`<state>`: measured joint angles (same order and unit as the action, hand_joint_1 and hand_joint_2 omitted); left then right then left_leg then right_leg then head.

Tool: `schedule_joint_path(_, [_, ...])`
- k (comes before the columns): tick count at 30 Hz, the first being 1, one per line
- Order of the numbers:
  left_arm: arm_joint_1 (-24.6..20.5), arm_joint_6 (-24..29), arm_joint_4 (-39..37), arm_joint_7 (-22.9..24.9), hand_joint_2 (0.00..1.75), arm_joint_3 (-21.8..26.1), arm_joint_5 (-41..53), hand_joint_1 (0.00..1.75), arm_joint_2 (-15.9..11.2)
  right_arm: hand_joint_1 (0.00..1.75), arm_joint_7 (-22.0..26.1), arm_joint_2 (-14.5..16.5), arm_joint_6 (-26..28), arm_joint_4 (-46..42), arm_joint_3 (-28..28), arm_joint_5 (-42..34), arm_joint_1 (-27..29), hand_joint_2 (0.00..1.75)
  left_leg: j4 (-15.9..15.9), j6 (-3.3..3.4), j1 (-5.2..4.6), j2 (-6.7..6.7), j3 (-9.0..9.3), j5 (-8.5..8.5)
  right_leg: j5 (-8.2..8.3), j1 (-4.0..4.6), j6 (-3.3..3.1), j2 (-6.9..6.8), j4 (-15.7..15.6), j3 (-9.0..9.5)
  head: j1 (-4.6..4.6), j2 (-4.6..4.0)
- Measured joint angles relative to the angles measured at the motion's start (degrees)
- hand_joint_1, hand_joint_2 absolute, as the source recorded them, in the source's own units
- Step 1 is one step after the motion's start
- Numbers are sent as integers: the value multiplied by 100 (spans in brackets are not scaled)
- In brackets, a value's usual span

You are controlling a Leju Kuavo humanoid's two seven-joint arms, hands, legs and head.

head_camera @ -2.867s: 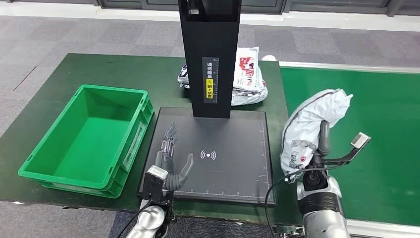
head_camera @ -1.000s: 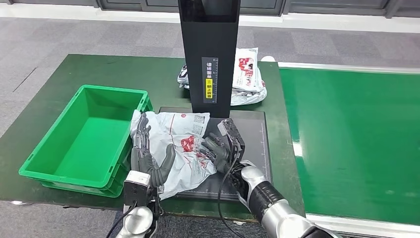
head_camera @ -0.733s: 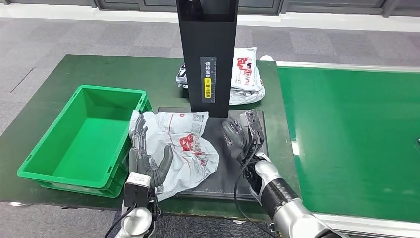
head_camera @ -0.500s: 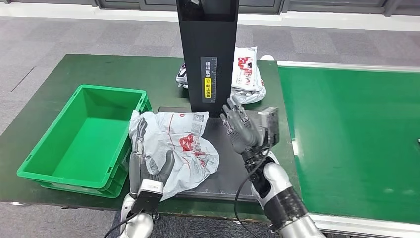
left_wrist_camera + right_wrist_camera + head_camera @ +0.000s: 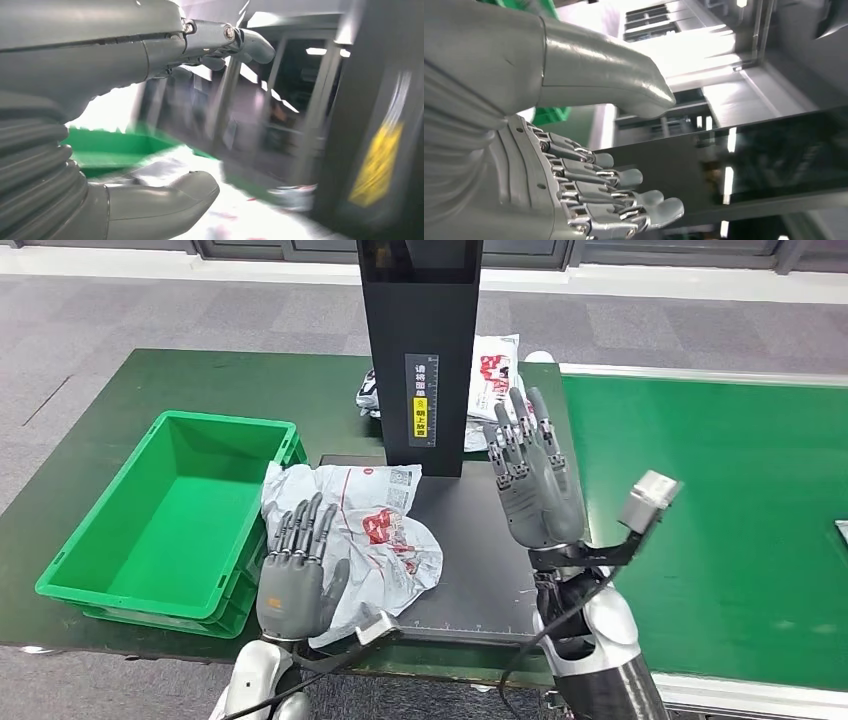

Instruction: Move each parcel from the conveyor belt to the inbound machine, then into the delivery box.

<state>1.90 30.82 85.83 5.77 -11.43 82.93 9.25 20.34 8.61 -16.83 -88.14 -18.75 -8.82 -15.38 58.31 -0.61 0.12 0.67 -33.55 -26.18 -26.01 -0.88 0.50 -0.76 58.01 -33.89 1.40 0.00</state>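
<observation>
A dark green worktop (image 5: pixel 200 380) carries everything; at 9 o'clock sits an open green delivery box (image 5: pixel 170 520); at the centre lies the flat black plate of the inbound machine (image 5: pixel 470 540), its black column rising at 12 o'clock; a crumpled white parcel (image 5: pixel 365 535) lies on the plate's left part, touching the box; behind the column, at 1 o'clock, lie more white parcels (image 5: pixel 500 390); the green conveyor belt (image 5: pixel 720 500) adjoins at 3 o'clock.

At centre left, a crumpled white plastic parcel (image 5: pixel 355 540) bears red printed patches. Left of it sits a bright green plastic crate (image 5: pixel 120 570). The black scanner column (image 5: pixel 420 300) at upper centre carries a yellow label strip (image 5: pixel 422 415).
</observation>
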Motion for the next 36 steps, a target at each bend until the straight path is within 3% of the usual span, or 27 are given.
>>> schedule_joint_path(2, [-44, -499, -24, 1005, 175, 11, 394, 0, -205, 0, 51, 0, -37, -317, 93, 81, 159, 175, 0, -1, 1, 3, 0, 0, 0, 2, -1, 2, 0, -4, 0, 0])
schedule_joint_path(4, [-121, -907, -65, 1691, 175, -65, 393, 0, -453, 0, 128, -1, -39, -583, 186, 141, 339, 175, -1, -2, 2, 3, 0, 1, -1, 3, -1, 2, 0, -6, 2, 0])
schedule_joint_path(12, [-360, -1596, -255, 2035, 175, -127, 393, 0, -801, 0, 338, -1, -46, -1292, 446, 214, 930, 175, -1, -5, 2, 6, -5, 2, -1, 1, -1, 3, 0, -7, 0, 0])
schedule_joint_path(13, [-384, -1717, -276, 2070, 175, -128, 393, 7, -825, 0, 368, 0, -47, -1356, 464, 238, 997, 175, -1, -5, 1, 4, -5, 2, -1, 1, -1, 3, 0, -7, 0, 0])
schedule_joint_path(17, [-460, -2191, -378, 2143, 175, -109, 393, 155, -906, 0, 461, 2, -77, -1575, 531, 269, 1228, 175, -1, -4, 1, 4, -5, 2, -1, 1, -1, 2, 0, -6, 0, 0])
schedule_joint_path(20, [-545, -2398, -477, 2055, 175, -19, 393, 175, -947, 0, 526, 5, -135, -1685, 559, 273, 1370, 175, -2, -5, 2, 4, -3, 2, -1, 1, -2, 2, 0, -4, 1, 0])
schedule_joint_path(24, [-706, -2430, -586, 1499, 175, 219, 395, 175, -900, 0, 602, 8, -158, -1753, 569, 271, 1465, 175, -5, -5, 2, 4, 7, 2, -5, 1, -6, 1, 0, 8, 0, 0])
schedule_joint_path(29, [-751, -2468, -797, 556, 175, 700, 394, 175, -630, 0, 647, 8, -161, -1780, 575, 240, 1528, 175, -8, -11, 3, 7, 14, 8, -1, 4, -16, 2, 0, 11, 0, 0])
schedule_joint_path(36, [-720, -2474, -905, 139, 175, 972, 357, 175, -385, 0, 630, 9, -196, -1782, 576, 187, 1539, 175, -7, -12, 2, 3, 11, 11, 3, 2, -17, 0, 0, 14, 0, 0])
